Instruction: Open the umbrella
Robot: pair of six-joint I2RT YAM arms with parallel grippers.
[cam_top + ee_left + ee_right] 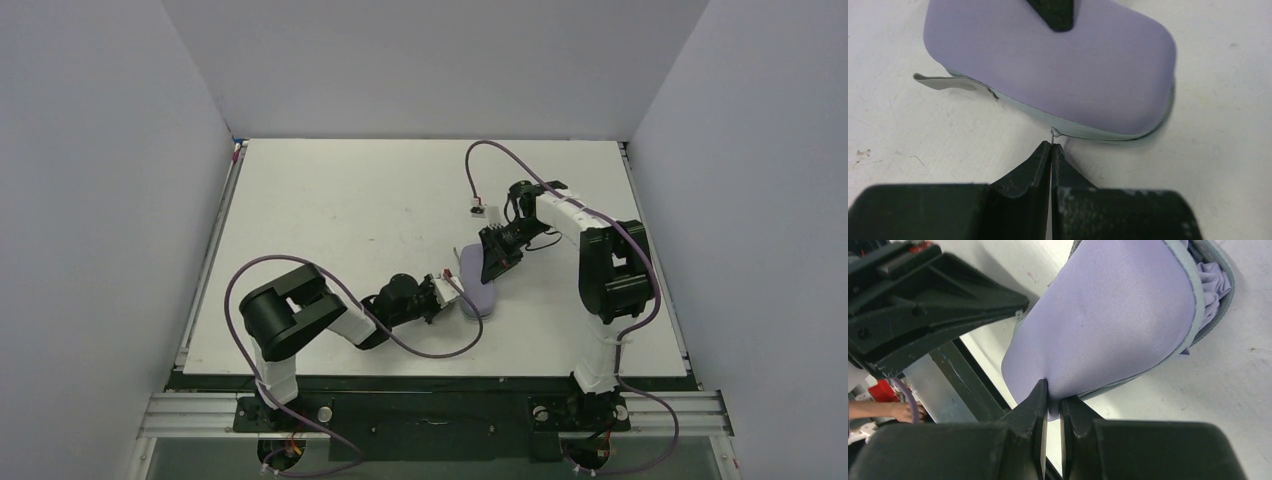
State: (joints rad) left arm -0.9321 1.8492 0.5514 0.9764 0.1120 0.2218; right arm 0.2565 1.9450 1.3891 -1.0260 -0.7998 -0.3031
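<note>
The lavender oval case (481, 292) lies on the white table between my two grippers. My left gripper (1051, 146) is shut on the thin metal zipper pull (1054, 133) at the case's seam (1088, 131). My right gripper (1054, 399) is shut on the rim of the case's lid (1108, 315), which stands slightly ajar. Crumpled pale lavender umbrella fabric (1217, 282) shows in the gap; the shaft and handle are hidden. In the top view the left gripper (452, 286) is at the case's left side and the right gripper (493, 266) over its top.
A grey fabric tab (948, 82) sticks out of the case's left end. A white connector (481, 210) on the purple cable lies behind the case. The left arm's gripper body (923, 305) is close to the case. The table's front edge (430, 376) is near.
</note>
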